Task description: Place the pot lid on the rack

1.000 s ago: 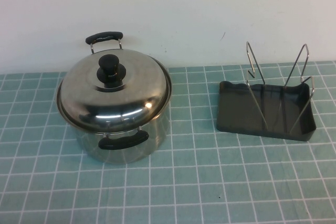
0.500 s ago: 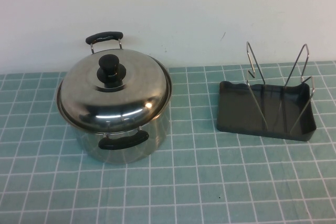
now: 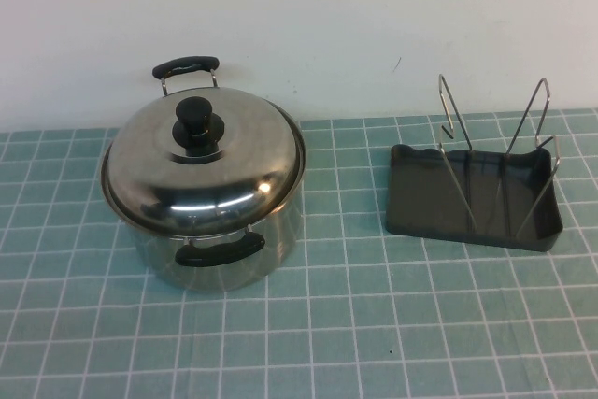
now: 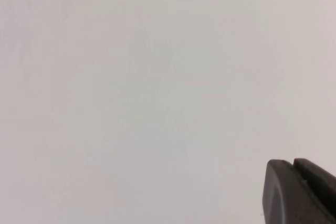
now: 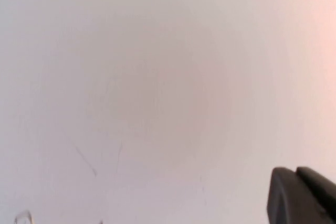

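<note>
**Lid on the pot, both arms out of the scene**

On the left half of the counter (image 3: 374, 324) the pot lid (image 3: 201, 170) sits closed on the steel pot (image 3: 224, 249), its black knob (image 3: 196, 119) pointing straight up. The rack (image 3: 472, 195) stands well apart to the right, its wire loops (image 3: 453, 123) upright and bare.

Neither arm shows from above. The left end effector (image 4: 299, 192) and the right end effector (image 5: 302, 195) each appear only as a dark corner in their own wrist cameras, both facing the blank wall (image 3: 327, 16); both are shut and empty. The lid lies below and ahead of both, on the left arm's side, so I'd judge that arm nearer. Being round, the lid offers no long axis; the knob is the obvious hold.
</note>
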Motion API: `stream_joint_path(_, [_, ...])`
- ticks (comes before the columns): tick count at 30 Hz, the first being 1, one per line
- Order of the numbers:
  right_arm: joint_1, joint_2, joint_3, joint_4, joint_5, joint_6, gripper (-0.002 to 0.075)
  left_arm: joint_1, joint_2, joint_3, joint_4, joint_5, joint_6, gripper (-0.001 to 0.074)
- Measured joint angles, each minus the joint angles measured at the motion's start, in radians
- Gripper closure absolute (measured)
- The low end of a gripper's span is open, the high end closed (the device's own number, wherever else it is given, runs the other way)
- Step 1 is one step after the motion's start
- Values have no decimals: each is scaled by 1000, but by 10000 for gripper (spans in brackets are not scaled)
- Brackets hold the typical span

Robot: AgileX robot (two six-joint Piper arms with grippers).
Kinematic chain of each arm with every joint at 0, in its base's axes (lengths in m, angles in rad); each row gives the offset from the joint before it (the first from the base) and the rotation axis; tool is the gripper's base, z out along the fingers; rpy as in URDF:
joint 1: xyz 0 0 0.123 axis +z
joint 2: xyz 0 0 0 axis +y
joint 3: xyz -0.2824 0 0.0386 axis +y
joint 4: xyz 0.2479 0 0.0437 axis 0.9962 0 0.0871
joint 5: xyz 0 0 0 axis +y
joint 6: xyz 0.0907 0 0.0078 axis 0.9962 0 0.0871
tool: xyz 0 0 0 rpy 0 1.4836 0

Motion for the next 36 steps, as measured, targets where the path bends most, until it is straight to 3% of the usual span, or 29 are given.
stream_joint_path(4, [0,0,0,16,-170,35,727,0,0,0,0,-94,1,738])
stream_joint_path(11, [0,0,-2,32,-198,-4,727,0,0,-7,-13,-157,53,738])
stream_joint_path(16, [0,0,-122,34,-33,-117,727,0,16,-154,-13,28,168,738])
stream_joint_path(20, [0,0,-260,34,155,-209,727,0,107,-296,-13,55,278,738])
stream_joint_path(25, [0,0,-314,34,356,-248,727,0,256,-395,-13,62,288,738])
stream_joint_path(28, [0,0,-312,34,461,-250,727,0,341,-408,-11,69,171,738])
stream_joint_path(31, [0,0,-276,35,499,-251,727,0,447,-408,25,74,-69,738])
stream_joint_path(36, [0,0,-193,43,491,-251,727,0,683,-411,312,-42,-405,693])
